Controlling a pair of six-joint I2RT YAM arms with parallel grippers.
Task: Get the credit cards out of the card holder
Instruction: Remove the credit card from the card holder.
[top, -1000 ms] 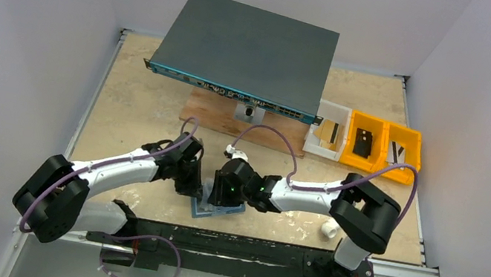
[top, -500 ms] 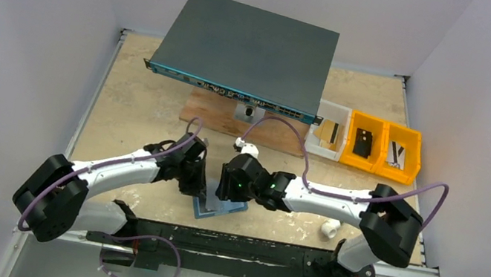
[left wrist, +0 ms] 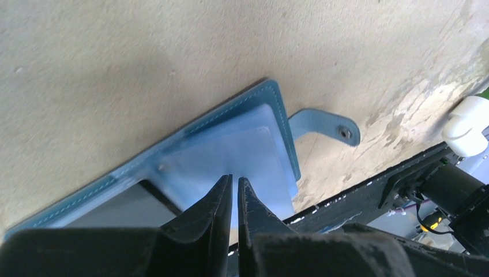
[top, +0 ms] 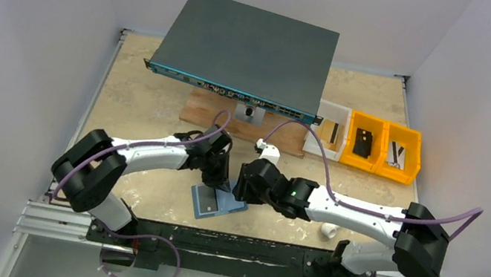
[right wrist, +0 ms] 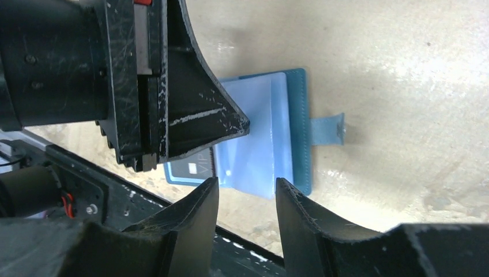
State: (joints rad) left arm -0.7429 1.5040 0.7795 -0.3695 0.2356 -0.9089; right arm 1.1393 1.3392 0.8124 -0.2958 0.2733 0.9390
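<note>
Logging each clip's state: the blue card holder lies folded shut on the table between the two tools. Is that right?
Not quite: the card holder lies open, not folded shut, its clear sleeves showing and strap loose, on the table between the left tool and right tool. The right wrist view shows it.

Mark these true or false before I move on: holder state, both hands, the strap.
1. The card holder is folded shut. False: it lies open on the table, with its clear sleeves showing.
2. The right hand is gripping the card holder. False: its fingers stand apart with nothing between them.
3. The strap lies flat on the table beside the holder. True.
4. The left hand has its fingers nearly together, over the clear sleeves. True.
</note>
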